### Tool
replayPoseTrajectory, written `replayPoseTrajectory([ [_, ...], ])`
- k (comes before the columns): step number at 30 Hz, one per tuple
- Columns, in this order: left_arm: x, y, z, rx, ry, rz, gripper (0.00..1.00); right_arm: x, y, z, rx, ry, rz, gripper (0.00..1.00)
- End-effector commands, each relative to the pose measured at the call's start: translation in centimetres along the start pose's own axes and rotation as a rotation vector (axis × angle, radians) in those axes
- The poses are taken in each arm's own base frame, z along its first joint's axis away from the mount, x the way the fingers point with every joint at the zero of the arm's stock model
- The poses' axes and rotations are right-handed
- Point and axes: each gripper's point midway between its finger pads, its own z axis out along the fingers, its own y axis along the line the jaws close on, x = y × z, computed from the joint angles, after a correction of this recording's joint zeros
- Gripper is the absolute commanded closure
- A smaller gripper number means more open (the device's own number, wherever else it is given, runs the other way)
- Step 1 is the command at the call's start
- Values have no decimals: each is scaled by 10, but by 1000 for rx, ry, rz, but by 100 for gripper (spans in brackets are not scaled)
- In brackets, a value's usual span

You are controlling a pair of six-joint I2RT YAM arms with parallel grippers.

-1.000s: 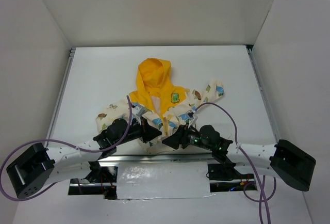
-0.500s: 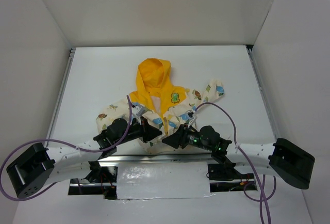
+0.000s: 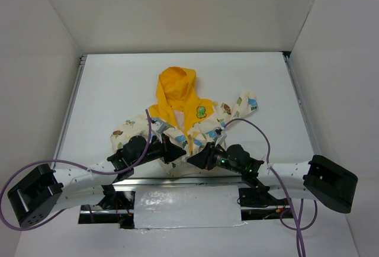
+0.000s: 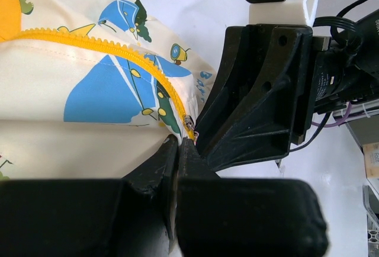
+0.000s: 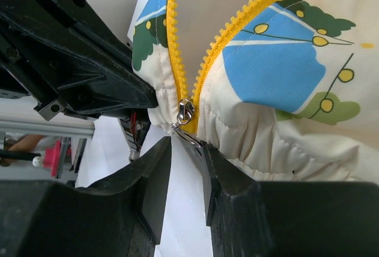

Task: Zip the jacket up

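Pincer work is at the grab-the-pull step, so your zip has not started to run. Your left pincer (image 4: 177, 150) is pinched shut on the jacket (image 3: 190, 119) at its hem, right at the foot of the zip (image 4: 127, 50), anchoring it. Your right pincer (image 5: 182, 150) is narrow but not closed. The pull (image 5: 188, 131) hangs in the gap between its fingers and seems to touch only the one on the right of the wrist view.

The jacket lies flat in the middle of the tabletop (image 3: 112, 85), hood (image 3: 175, 84) toward the top of the frame and hem at lower centre, where both pincers meet. The two rows of teeth join only at the slider, then spread apart above it, so nearly the whole front is open.

Next, I judge, you need to finish closing on the pull squarely. Then draw it toward the hood along the line of the teeth while your left pincer keeps the hem taut. A shallow or skewed bite may slip off the small tab.

Against a second ago in the top view, your right arm has crept leftward. Its big joint at lower right sits further in and its pincer is a touch closer to the hem. Your left arm and the jacket look unchanged.
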Motion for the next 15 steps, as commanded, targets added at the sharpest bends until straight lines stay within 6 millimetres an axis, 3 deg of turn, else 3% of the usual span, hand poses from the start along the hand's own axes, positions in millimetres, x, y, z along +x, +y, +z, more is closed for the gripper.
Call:
replayPoseTrajectory([
  [1, -24, -24, 2, 89, -74, 31, 100, -16, 17, 4, -56, -71, -7, 66],
  [7, -24, -26, 3, 96, -74, 29, 100, -18, 19, 4, -75, -89, -9, 66],
  [15, -24, -26, 3, 95, -73, 32, 100, -20, 16, 3, -56, -102, -2, 80],
])
